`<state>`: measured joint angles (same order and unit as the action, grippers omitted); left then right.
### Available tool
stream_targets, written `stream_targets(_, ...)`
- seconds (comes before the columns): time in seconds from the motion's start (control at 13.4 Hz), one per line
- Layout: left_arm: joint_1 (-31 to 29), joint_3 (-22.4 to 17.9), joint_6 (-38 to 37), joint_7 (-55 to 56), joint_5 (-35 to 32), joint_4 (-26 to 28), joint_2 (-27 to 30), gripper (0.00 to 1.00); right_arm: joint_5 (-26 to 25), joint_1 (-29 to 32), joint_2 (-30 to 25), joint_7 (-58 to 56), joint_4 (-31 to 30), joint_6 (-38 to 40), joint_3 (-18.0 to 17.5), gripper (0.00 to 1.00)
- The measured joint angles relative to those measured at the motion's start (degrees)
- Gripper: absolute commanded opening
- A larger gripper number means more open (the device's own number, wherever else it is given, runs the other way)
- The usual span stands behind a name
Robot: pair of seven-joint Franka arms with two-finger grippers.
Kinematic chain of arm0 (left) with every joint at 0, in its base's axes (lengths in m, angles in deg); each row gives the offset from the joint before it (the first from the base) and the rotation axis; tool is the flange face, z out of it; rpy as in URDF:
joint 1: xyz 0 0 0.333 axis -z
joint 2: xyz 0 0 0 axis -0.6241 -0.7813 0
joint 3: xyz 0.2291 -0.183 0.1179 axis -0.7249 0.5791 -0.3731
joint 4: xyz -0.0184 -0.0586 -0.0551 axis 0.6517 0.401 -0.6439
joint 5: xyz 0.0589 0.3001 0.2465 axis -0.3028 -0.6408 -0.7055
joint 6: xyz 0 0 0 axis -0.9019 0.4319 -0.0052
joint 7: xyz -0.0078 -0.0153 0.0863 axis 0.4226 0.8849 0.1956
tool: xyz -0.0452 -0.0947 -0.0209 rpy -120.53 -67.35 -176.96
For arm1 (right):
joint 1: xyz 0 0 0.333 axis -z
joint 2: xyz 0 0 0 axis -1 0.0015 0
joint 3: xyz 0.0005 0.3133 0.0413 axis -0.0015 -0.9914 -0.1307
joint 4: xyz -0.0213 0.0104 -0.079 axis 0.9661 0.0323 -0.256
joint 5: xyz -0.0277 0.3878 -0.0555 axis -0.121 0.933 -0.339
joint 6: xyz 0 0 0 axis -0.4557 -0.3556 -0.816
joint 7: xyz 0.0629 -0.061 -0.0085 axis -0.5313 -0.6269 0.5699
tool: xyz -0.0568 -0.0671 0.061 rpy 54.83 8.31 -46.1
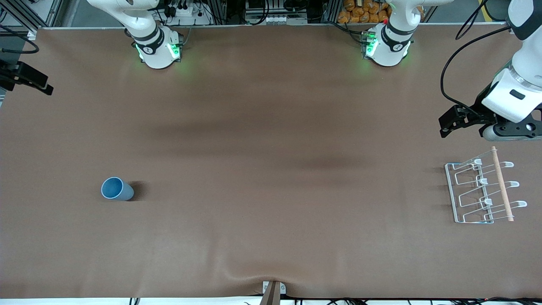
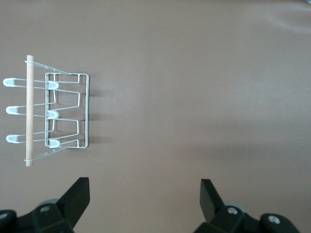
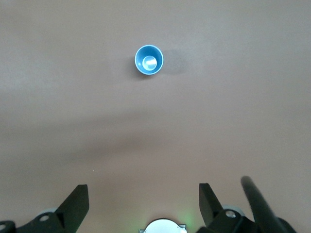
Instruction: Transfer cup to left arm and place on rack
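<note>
- Two task things lie on the brown table [image 1: 271,140], well apart, neither touched; judged from this, the task has not started.
- Landmark: the rack [image 1: 482,192], at the left arm's end of the table, prongs and wooden rod [image 1: 502,184] bare, nothing hung on it.
- Cup [image 1: 117,189]: standing upright, mouth up, empty, about as near the front camera as the rack but well apart from it, toward the right arm's end of the table.
- Left gripper [image 1: 443,125]: in the air over bare table just beside the rack, on the side toward the robots' bases. Left wrist view shows its fingers [image 2: 77,196] spread wide, holding nothing; the rack sits ahead of them.
- Right gripper [image 1: 44,89]: at the table's edge, far from the rack. Right wrist view shows its fingers [image 3: 77,199] spread, empty, with the cup ahead.
- Both arms wait.
- Left to do, by my reading: the right gripper grasps the cup, hands it to the left gripper, and the left arm sets it on a prong. All steps remain.
</note>
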<state>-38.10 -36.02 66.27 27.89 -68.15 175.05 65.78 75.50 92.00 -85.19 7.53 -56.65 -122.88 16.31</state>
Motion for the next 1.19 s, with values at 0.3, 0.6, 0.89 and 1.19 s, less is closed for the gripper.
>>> stream_targets(0.3,0.1,0.0,-0.1,0.0,0.0,0.0,0.0,1.0,0.0,0.2,0.0,0.0,0.8,0.0,0.0,1.0)
stream_targets(0.6,0.0,0.0,-0.3,0.0,0.0,0.0,0.0,1.0,0.0,0.2,0.0,0.0,0.8,0.0,0.0,1.0)
stream_targets(0.89,-0.1,-0.1,-0.8,0.0,0.0,0.0,0.0,1.0,0.0,0.2,0.0,0.0,0.8,0.0,0.0,1.0)
stream_targets(1.19,-0.1,-0.2,-0.8,0.0,0.0,0.0,-0.2,1.0,0.0,0.2,0.0,0.0,0.8,0.0,0.0,1.0)
